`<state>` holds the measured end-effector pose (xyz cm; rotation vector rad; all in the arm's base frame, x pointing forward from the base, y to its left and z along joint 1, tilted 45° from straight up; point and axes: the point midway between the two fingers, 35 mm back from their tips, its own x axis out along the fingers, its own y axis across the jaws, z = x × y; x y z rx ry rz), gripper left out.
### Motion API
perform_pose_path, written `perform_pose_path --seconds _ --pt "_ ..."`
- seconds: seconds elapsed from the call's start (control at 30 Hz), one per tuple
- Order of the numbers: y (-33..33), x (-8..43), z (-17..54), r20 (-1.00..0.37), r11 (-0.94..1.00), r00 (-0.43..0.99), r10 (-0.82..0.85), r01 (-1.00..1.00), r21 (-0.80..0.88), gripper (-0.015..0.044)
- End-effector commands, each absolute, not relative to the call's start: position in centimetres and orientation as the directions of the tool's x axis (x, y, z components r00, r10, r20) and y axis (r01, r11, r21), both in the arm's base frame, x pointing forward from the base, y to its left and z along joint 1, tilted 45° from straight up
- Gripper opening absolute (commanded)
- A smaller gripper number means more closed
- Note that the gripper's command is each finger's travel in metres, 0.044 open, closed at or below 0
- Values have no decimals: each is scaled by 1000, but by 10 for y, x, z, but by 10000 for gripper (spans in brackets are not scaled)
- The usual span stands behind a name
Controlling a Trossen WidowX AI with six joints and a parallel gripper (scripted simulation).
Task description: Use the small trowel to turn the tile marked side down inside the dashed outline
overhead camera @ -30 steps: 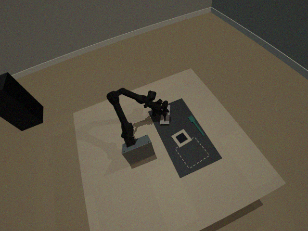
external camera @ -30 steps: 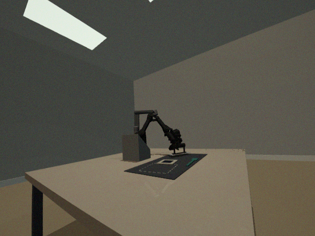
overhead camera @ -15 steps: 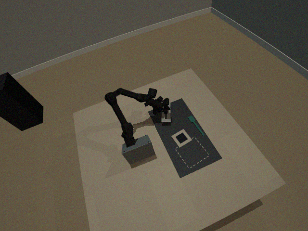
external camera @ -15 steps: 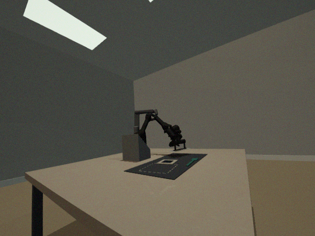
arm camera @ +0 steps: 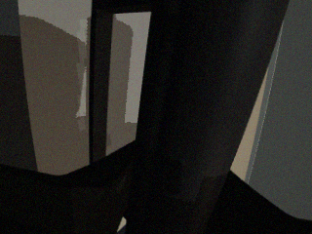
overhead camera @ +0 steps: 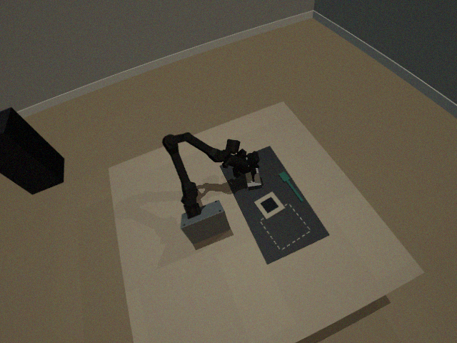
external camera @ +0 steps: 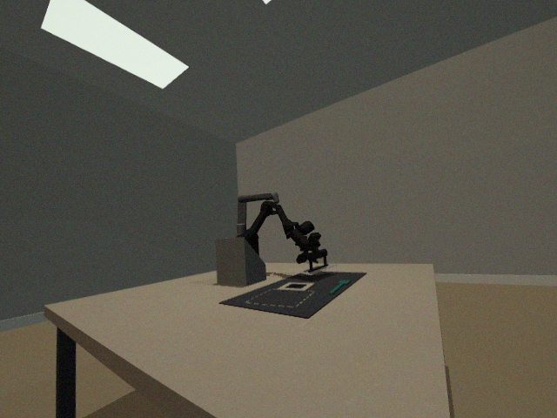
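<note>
The trowel (overhead camera: 254,184) (external camera: 330,268) (arm camera: 54,97), a pale flat blade under a black bar handle, is a little above the far end of the mat (overhead camera: 313,221) (external camera: 310,310). My gripper (overhead camera: 245,168) (external camera: 312,254) (arm camera: 171,149) is shut on its handle. The arm hides part of the blade in the top view. The tile (overhead camera: 269,204) (external camera: 297,286), cream with a dark square on its upper face, lies flat on the mat. It lies at the far edge of the dashed outline (overhead camera: 280,249), mostly outside it.
A green spatula-like tool (overhead camera: 295,190) (external camera: 339,286) lies on the mat beside its long edge, away from the arm's base block (overhead camera: 206,229) (external camera: 231,260). The base stands on the wooden table (overhead camera: 350,258) (external camera: 359,351). A black box (overhead camera: 33,158) is at the left of the top view.
</note>
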<state>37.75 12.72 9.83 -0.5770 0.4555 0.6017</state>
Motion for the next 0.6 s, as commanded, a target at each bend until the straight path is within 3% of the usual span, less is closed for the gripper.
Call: perform_pose_path --seconds 0.0,0.57 --pt "119 381 93 -512 661 749 420 -639 -393 0" --pt "89 370 71 -347 563 766 541 -636 -527 0"
